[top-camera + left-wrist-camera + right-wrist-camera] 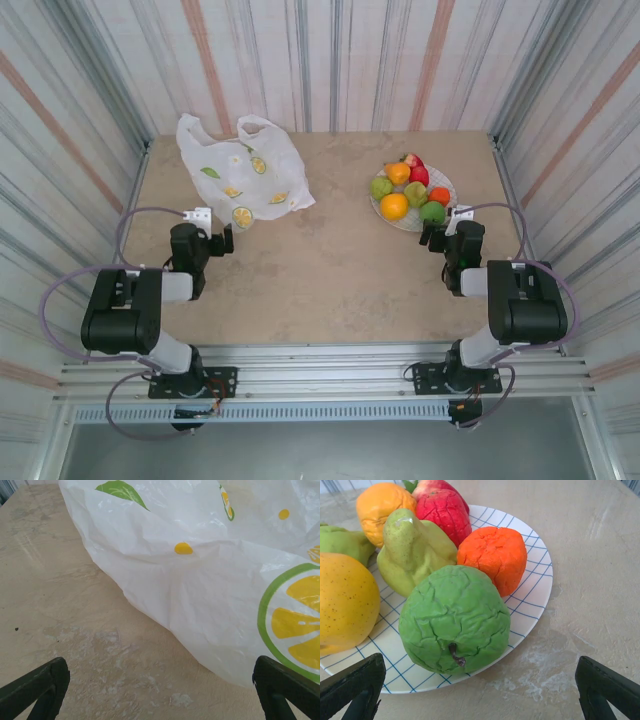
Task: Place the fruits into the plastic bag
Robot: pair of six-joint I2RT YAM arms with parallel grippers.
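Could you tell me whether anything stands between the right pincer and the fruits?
Nothing visible does: the open right pincer faces the plate, and a green fruit sits directly ahead at its near rim.

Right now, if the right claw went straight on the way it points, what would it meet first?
Most likely the wrinkled green fruit at the plate's near edge, dead ahead of the open right claw. If the path runs low, the plate rim may come first.
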